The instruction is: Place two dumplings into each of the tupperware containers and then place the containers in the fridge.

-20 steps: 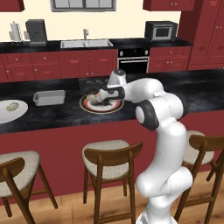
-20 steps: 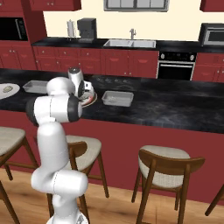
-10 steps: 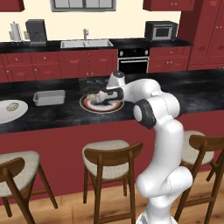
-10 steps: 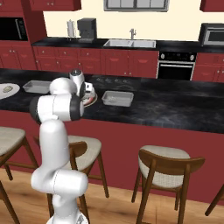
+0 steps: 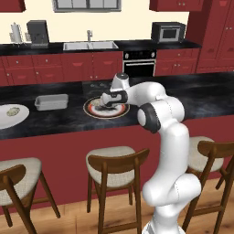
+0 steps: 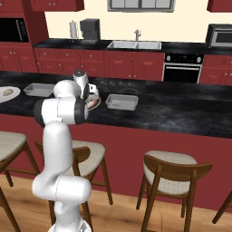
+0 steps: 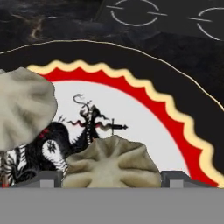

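Note:
A red-rimmed plate point(image 5: 91, 111) point(image 6: 94, 105) point(image 7: 175, 127) lies on the dark island counter with dumplings on it. My gripper point(image 5: 107, 99) point(image 6: 92, 97) point(image 7: 111, 180) hangs low over this plate, open, its fingertips point(image 7: 47, 178) flanking one dumpling point(image 7: 111, 162) that rests on the plate. A second dumpling point(image 7: 24, 107) sits to the left of it in the hand view. One tupperware container point(image 5: 51, 101) point(image 6: 38, 89) stands left of the plate, the other tupperware container point(image 6: 122, 101) right of it. The fridge is out of view.
A round white plate point(image 5: 5, 121) point(image 6: 4, 96) holding more dumplings point(image 5: 13, 110) sits at the counter's far left. Stools point(image 5: 114, 164) stand along the near side of the island. A sink point(image 5: 90, 45), oven point(image 5: 139, 66) and microwave point(image 5: 168, 32) line the back wall.
My hand has shifted slightly over the red-rimmed plate. The containers and plates have stayed where they were.

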Robot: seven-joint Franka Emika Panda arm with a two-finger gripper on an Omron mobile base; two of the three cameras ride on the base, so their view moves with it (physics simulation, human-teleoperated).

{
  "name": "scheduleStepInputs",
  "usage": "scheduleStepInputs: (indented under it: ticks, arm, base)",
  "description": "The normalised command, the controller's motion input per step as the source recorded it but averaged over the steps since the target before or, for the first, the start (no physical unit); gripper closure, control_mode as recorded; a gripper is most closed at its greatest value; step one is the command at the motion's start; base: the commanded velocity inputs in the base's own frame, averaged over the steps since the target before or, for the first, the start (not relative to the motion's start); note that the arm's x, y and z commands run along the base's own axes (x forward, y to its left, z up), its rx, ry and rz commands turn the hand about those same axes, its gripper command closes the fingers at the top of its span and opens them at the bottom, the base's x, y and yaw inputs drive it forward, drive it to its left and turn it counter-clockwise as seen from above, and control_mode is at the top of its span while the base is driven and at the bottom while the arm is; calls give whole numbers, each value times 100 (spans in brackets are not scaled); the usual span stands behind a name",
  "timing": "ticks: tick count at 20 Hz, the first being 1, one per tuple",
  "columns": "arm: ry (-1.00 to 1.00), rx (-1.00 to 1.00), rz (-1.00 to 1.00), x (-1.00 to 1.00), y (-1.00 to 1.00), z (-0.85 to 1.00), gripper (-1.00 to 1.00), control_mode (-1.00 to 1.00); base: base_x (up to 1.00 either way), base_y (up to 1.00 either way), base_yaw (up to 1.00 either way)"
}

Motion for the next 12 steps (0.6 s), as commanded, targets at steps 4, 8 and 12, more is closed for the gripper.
scheduleStepInputs:
  ticks: [4, 8, 12]
  arm:
    - [-2, 0, 0, 0, -11, 17, 100, -100]
    - [0, 0, -1, 1, -53, 51, 100, -100]
    - [0, 0, -1, 0, -81, 29, 100, -100]
  base:
    - [0, 0, 0]
    - [0, 0, 0]
    - [0, 0, 0]
